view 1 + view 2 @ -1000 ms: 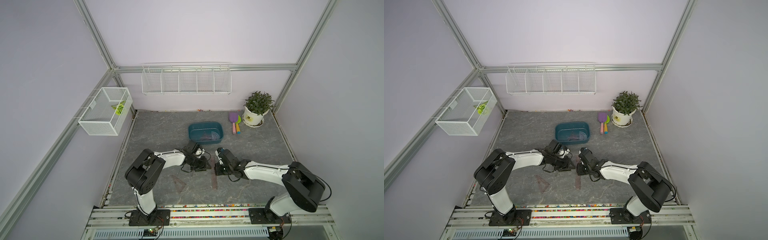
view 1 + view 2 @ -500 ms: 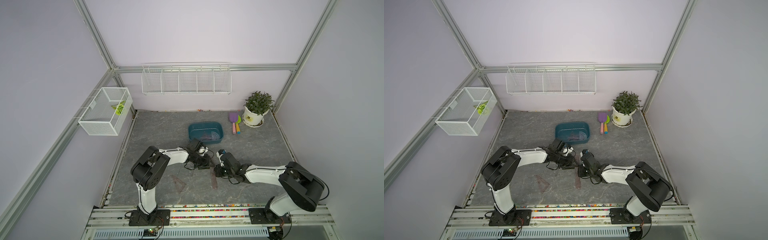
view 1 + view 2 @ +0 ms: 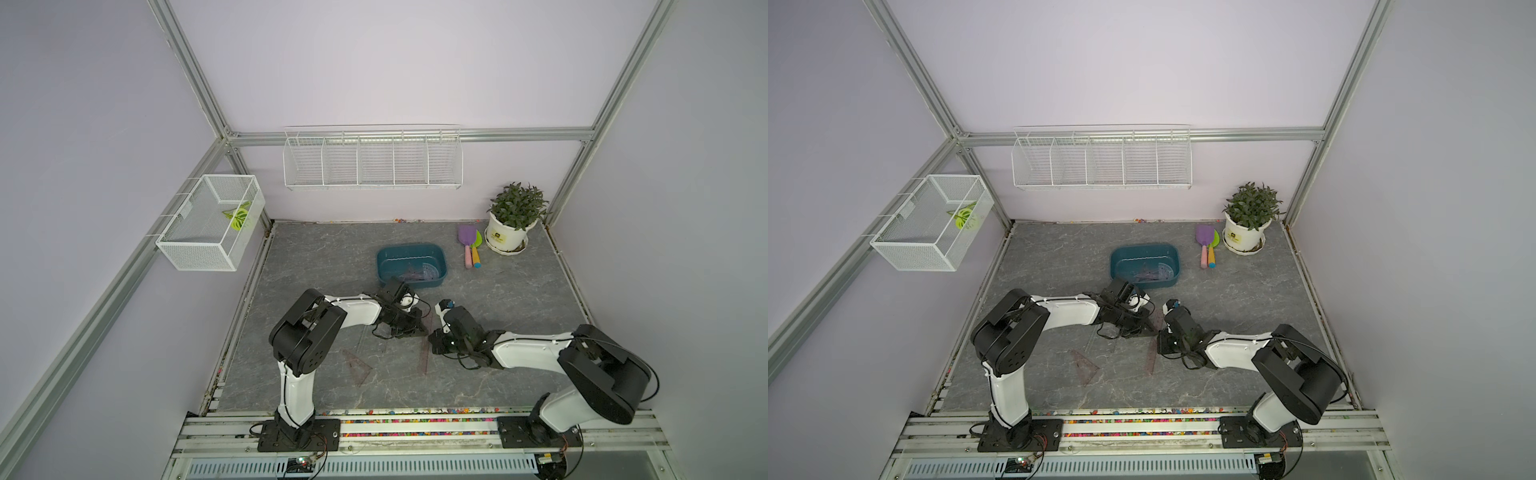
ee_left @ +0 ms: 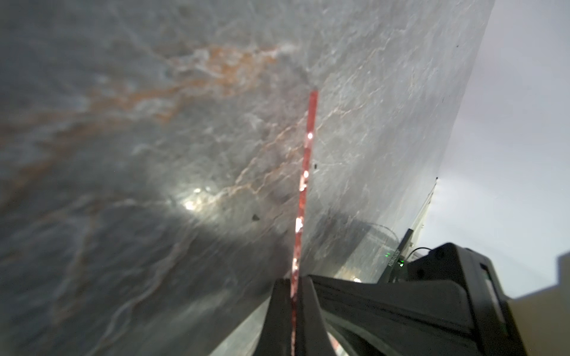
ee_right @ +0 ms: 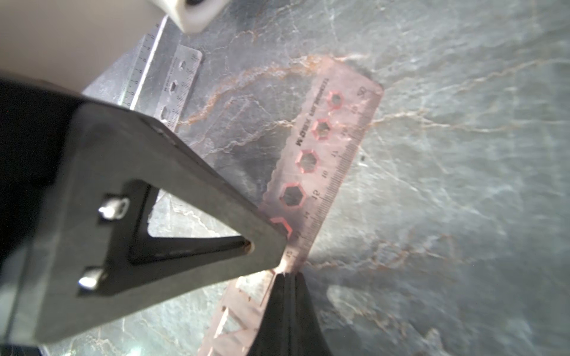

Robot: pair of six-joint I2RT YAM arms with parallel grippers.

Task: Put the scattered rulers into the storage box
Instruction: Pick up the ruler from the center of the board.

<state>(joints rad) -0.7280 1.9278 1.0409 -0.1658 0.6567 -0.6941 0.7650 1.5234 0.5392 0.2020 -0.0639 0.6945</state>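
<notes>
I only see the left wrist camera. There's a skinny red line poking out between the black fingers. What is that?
Observer: That's the brownish see-through straight ruler, which the left gripper is pinching. You're looking at its thin edge. The right wrist view shows its flat face, with a row of six-sided holes and number marks.
Operator: Ooh! So where's the box it goes in?
Observer: In both top views the dark teal plastic storage box sits just beyond the left gripper, farther from the robot.
</notes>
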